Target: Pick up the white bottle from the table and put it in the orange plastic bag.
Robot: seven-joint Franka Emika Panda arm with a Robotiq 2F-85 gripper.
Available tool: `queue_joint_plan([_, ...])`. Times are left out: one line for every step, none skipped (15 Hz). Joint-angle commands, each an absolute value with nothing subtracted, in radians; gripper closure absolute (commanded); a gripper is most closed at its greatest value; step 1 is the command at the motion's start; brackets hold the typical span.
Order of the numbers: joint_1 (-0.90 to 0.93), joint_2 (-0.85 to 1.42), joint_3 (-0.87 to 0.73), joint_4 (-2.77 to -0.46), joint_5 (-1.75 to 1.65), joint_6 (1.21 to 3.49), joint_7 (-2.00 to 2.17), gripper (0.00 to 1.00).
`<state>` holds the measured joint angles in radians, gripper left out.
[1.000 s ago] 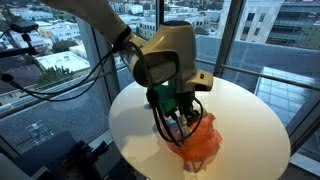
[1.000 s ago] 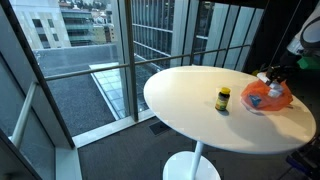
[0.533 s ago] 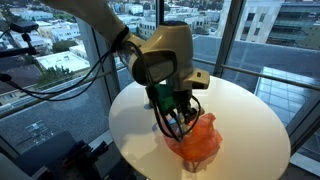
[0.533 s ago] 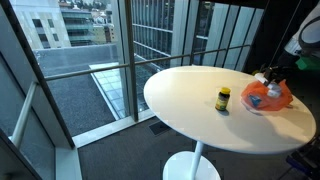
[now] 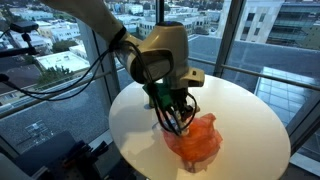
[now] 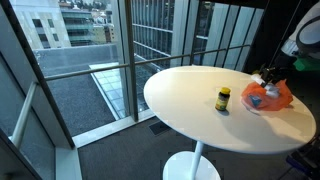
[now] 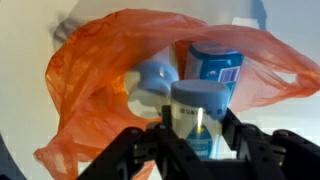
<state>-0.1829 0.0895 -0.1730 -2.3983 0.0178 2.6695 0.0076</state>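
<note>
My hand (image 7: 200,142) pinches the white bottle (image 7: 198,108) between both fingers, right at the mouth of the orange plastic bag (image 7: 90,70). The bottle looks pale, with a rounded bluish-white top and a bright glint down its front. Behind it, inside the bag, sits a blue-labelled container (image 7: 216,64). The bag lies on a round white surface (image 6: 185,85), with a small yellow jar (image 6: 223,98) standing near it. Tall windows (image 6: 150,30) look over city buildings.

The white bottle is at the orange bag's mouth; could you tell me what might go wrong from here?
The white bottle could land on the blue-labelled container already in the orange bag and roll out. The limp bag may also snag on the fingers and drag when they withdraw.
</note>
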Motion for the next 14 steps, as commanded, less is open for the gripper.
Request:
queue_joint_plan([-0.184,0.080,-0.162,-2.429,0.071,2.670,-0.044,0.74])
queue_joint_plan([-0.182,0.077,-0.158,-2.430,0.084,2.670,-0.049,0.74])
queue_joint_plan([-0.181,0.075,-0.153,-2.431,0.103,2.671,-0.052,0.74])
queue_joint_plan([-0.179,0.075,-0.149,-2.430,0.122,2.671,-0.051,0.74])
queue_joint_plan([-0.177,0.074,-0.146,-2.430,0.139,2.670,-0.050,0.74])
queue_joint_plan([-0.176,0.075,-0.143,-2.429,0.156,2.671,-0.050,0.74])
queue_joint_plan([-0.175,0.074,-0.139,-2.427,0.175,2.670,-0.052,0.74])
queue_joint_plan([-0.174,0.074,-0.137,-2.425,0.190,2.670,-0.051,0.74])
queue_joint_plan([-0.174,0.074,-0.135,-2.424,0.202,2.671,-0.050,0.74])
queue_joint_plan([-0.174,0.077,-0.134,-2.422,0.215,2.671,-0.051,0.74])
queue_joint_plan([-0.174,0.079,-0.134,-2.420,0.222,2.673,-0.049,0.74])
queue_joint_plan([-0.174,0.079,-0.134,-2.418,0.230,2.672,-0.050,0.74])
queue_joint_plan([-0.175,0.076,-0.133,-2.417,0.239,2.673,-0.054,0.74])
queue_joint_plan([-0.176,0.073,-0.134,-2.417,0.245,2.673,-0.056,0.74])
